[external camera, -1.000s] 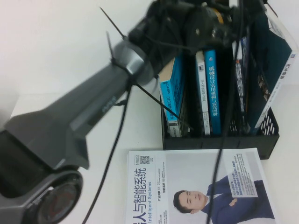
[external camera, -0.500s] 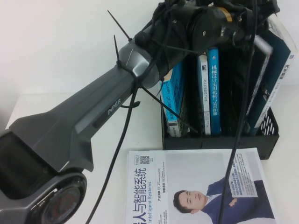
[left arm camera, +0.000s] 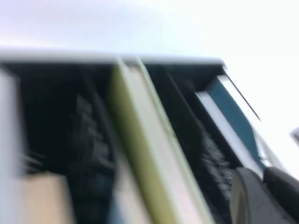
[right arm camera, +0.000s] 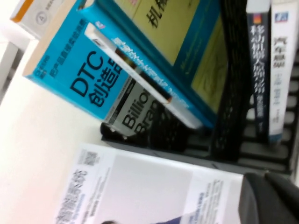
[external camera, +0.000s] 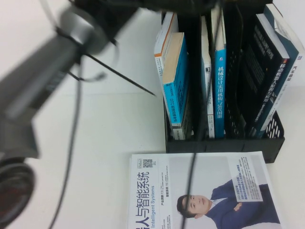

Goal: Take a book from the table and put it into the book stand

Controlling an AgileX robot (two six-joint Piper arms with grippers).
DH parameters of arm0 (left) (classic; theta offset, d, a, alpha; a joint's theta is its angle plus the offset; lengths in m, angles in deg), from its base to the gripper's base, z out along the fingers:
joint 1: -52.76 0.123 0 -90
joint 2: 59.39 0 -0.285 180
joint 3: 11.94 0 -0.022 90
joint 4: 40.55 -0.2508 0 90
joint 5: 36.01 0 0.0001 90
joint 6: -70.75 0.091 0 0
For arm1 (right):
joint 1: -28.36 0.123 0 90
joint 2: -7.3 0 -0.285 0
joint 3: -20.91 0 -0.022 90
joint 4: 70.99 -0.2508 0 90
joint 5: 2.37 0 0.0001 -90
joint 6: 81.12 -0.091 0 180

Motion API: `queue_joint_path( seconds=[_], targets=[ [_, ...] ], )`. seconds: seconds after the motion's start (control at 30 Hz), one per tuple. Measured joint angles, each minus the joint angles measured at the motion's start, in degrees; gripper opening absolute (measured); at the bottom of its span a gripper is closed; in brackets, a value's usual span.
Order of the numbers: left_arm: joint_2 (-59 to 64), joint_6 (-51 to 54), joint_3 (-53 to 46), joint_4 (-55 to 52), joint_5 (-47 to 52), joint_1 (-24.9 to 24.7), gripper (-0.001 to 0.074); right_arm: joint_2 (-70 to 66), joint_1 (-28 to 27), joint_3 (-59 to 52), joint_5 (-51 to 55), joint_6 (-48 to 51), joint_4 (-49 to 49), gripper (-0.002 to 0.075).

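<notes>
The dark navy book [external camera: 265, 71] with white title stands leaning in the right slot of the black book stand [external camera: 224, 144], against a teal-covered book [external camera: 287, 40]. Its dark spine [right arm camera: 259, 60] also shows in the right wrist view. My left arm [external camera: 47, 86] is a blurred streak rising past the top of the high view, so its gripper is out of that frame. In the left wrist view my left gripper [left arm camera: 262, 196] hovers above the stand's slots [left arm camera: 88, 140]. My right gripper [right arm camera: 273, 200] is shut and empty, by the stand's front.
A white-covered book picturing a suited man [external camera: 200, 191] lies flat on the white table [external camera: 119, 119] in front of the stand. Blue and white books [external camera: 176, 81] fill the stand's left and middle slots. A cable [external camera: 193, 191] hangs across the flat book.
My left arm has swung up and away from the top of the stand. The dark navy book, hidden behind the gripper before, now stands in plain sight in the right slot.
</notes>
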Motion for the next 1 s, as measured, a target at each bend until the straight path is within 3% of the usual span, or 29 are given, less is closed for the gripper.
queue_joint_path(
  seconds=[0.27, 0.4, 0.53, 0.73, 1.0],
  targets=[
    [-10.3, 2.18, 0.1, -26.61, 15.36, 0.46, 0.0002, 12.6, 0.56, -5.11, -12.8, 2.4, 5.44, 0.0008],
    [-15.35, 4.96, -1.06, -29.12, 18.12, -0.73, 0.0001, 18.75, 2.38, -12.49, -17.31, 6.47, 4.96, 0.0008],
    [-22.59, 7.31, -7.65, -28.26, 17.45, -2.86, 0.0001, 22.62, 9.14, -20.05, -21.11, 13.31, 3.94, 0.0008],
    [-35.48, 6.65, -30.04, -28.02, 8.51, -6.96, 0.0001, 30.95, 18.63, -27.73, -26.51, 17.4, 3.42, 0.0008],
    [-53.54, -2.63, -67.42, -28.24, -19.73, -8.0, 0.0, 43.61, 19.51, -36.05, -29.05, 15.43, 3.76, 0.0008]
  ],
)
